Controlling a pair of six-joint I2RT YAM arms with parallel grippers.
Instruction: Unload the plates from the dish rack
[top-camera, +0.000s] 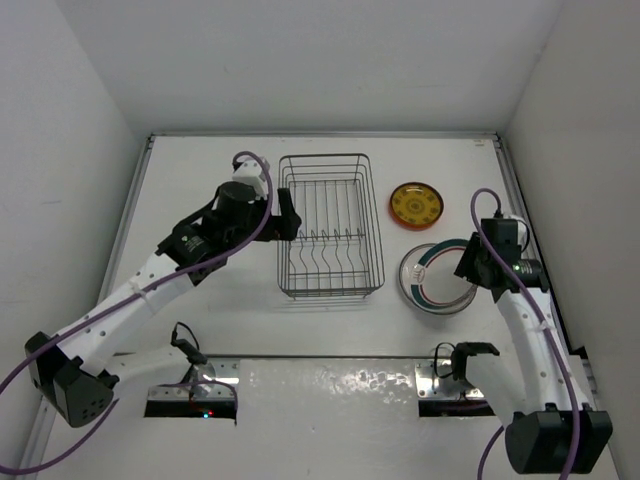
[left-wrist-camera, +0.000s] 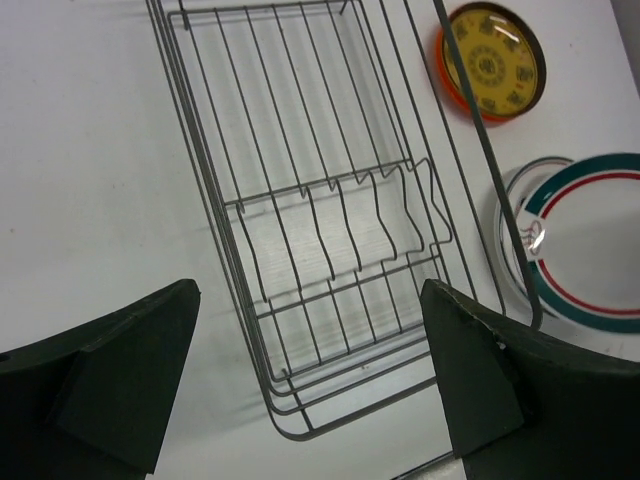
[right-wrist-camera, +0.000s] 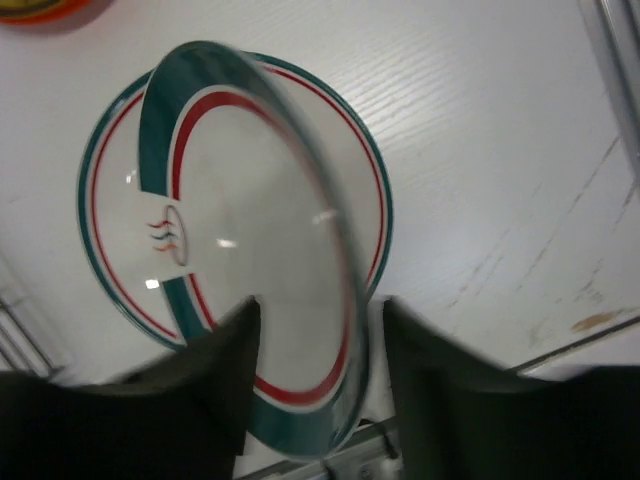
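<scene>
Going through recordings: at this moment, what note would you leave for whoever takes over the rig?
Left tool: open, holds nothing, at the left side of the rack.
Right tool: opening on a tilted green-rimmed plate, over a flat plate of the same kind, right of the rack.
Amber plate: on an orange plate, right of the rack, further back.
Done: the rack looks empty.
Left: lay the held plate down and release it.

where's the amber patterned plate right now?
Top view: amber plate lies on the table right of the dish rack, just beyond the green-rimmed plate.
</scene>
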